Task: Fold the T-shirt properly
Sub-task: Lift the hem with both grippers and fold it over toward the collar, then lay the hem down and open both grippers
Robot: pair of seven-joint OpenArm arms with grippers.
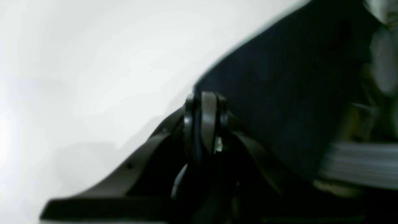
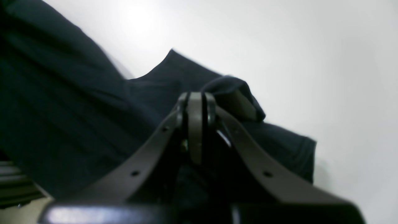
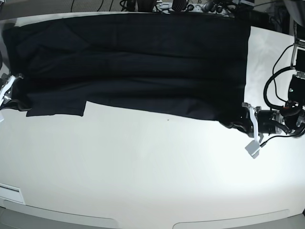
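The black T-shirt [image 3: 143, 62] is held up at its near edge by both my grippers, over the far half of the white table [image 3: 143, 167], with a sleeve at the near left. My left gripper [image 3: 236, 125] is at the shirt's near right corner. In the left wrist view its jaws [image 1: 205, 101] are shut, with the corner of the cloth [image 1: 279, 77] at the tips. My right gripper [image 3: 10, 90] is at the shirt's left edge by the sleeve. In the right wrist view it [image 2: 196, 101] is shut, with a bunched fold of the black cloth [image 2: 62, 93] at its tips.
Cables and equipment [image 3: 190, 5] line the table's far edge. The left arm's body and cables [image 3: 286, 109] stand at the right edge. A white strip [image 3: 9, 193] lies near the front left corner. The table's near half is bare white surface.
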